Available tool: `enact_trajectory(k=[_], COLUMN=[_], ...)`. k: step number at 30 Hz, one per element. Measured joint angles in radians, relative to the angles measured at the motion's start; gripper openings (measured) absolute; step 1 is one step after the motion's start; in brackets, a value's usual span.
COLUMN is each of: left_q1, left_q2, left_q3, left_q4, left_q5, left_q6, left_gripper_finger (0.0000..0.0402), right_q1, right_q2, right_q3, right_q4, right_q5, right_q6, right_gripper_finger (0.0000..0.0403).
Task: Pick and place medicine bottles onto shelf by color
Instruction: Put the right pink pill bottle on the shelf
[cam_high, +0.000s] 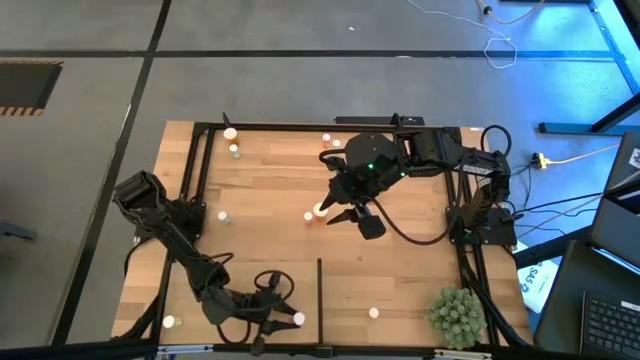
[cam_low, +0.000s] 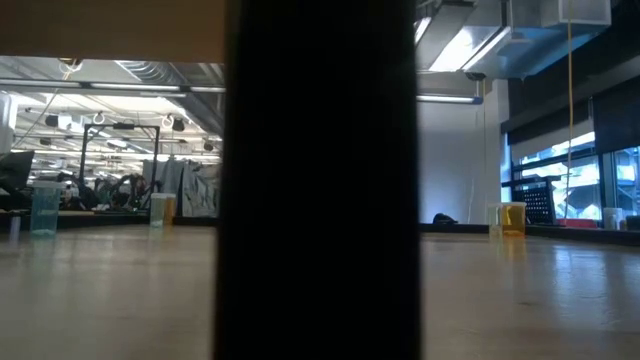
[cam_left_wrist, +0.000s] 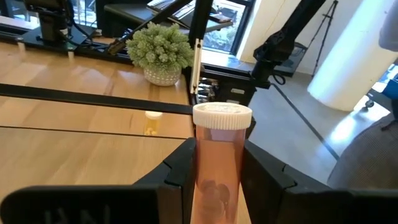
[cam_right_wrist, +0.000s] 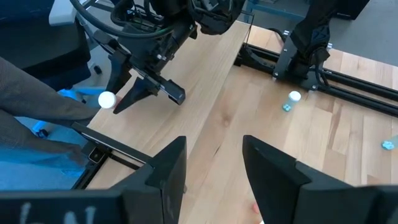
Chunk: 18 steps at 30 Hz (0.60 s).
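Gripping orange bottle (cam_left_wrist: 217, 168) – left gripper (cam_left_wrist: 214, 177) | planked tabletop (cam_high: 400, 270) – grey floor (cam_high: 300, 60)

A broad strip of bare worktop (cam_high: 400, 280) is lying open between the dark upright divider (cam_high: 319, 285) and the right edge, broken only by one small white-capped bottle (cam_high: 374, 313) near the front edge and the spiky plant ball (cam_high: 457, 315) filling the front right corner. The right hand (cam_high: 338, 213) is hanging over the worktop's middle, crowding an orange bottle (cam_high: 319, 211) beneath it. The left hand (cam_high: 285, 318), clamping an orange bottle (cam_left_wrist: 217, 168), is occupying the front edge just left of the divider. Bottles at the back left corner (cam_high: 231, 134) are narrowing passage there.
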<state>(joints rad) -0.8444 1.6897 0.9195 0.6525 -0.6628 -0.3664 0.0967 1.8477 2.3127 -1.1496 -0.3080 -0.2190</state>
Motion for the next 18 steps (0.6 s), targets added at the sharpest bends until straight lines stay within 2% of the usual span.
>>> enact_trajectory(k=[10, 18], left_q1=[0.005, 0.022], left_q2=[0.000, 0.000], left_q3=[0.000, 0.000], left_q4=[-0.008, -0.010], left_q5=[0.008, 0.080], left_q6=[0.002, -0.017], left_gripper_finger=[0.0096, 0.0096], right_q1=[0.000, 0.000], right_q2=[0.000, 0.000], right_q3=[0.000, 0.000], right_q4=[0.000, 0.000], right_q5=[0.000, 0.001], right_q6=[0.000, 0.001], right_gripper_finger=[0.0160, 0.0160])
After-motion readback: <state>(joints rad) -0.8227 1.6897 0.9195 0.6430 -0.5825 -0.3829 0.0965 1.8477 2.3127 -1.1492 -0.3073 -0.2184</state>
